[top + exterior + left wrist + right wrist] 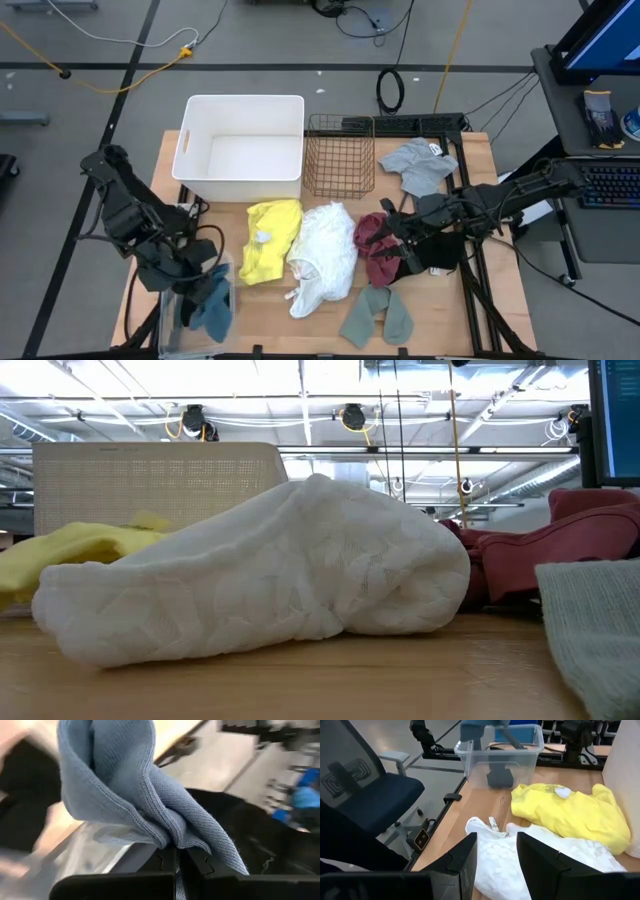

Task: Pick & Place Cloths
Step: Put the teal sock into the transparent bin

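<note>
On the wooden table [440, 310], the left gripper [205, 285], clamped on a teal cloth [215, 305], hangs over the clear bin [500, 755], likely releasing next, while the right gripper [400, 245] waits, fingers apart.

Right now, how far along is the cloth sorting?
Done: one dark cloth already lies in the clear plastic bin. In hand: the left pincer is shut on a blue-teal knit cloth above that bin. Left: yellow, white, maroon, sage and grey cloths. Right pincer is open, empty.
</note>
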{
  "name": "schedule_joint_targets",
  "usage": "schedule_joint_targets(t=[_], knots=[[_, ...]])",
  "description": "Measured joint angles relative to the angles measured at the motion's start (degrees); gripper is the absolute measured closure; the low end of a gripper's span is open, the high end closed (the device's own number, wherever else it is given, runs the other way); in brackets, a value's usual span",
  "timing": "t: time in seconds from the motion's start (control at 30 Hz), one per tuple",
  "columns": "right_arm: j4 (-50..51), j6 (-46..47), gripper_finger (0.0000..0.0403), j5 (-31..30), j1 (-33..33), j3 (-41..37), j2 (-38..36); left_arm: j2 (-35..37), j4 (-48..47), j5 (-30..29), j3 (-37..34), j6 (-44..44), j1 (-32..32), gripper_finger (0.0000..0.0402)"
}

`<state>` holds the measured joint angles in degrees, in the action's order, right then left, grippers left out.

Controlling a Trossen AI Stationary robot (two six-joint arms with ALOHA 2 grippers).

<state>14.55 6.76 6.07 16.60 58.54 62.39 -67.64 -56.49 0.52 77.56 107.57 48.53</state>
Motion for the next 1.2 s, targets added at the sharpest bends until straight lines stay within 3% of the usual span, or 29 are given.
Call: schedule_joint_targets(t=[0.17, 0.4, 0.8, 0.97, 1.2], knots=[[1.22, 0.00, 0.0273, 0.00, 0.00, 0.00, 0.00, -0.18, -7.33, 5.67, 0.00, 4.85, 0.79, 0.0402], [1.22, 0.00, 0.0273, 0.00, -0.02, 0.02, 0.00, -1.79, -13.04, 5.97, -0.11, 6.80, 0.74, 0.0402], [1.25, 0.00, 0.0273, 0.00, 0.00, 0.02, 0.00, -10.51, -13.71, 8.94, -0.13, 0.19, 0.75, 0.0402], [1.27, 0.00, 0.0273, 0.00, 0.00, 0.02, 0.00, -14.41, -14.75, 13.03, -0.15, -2.34, 1.16, 0.0402], [1.25, 0.01, 0.0273, 0.00, -0.02, 0.02, 0.00, -18.21, -18.04, 14.02, -0.15, -0.34, 2.25, 0.0402]])
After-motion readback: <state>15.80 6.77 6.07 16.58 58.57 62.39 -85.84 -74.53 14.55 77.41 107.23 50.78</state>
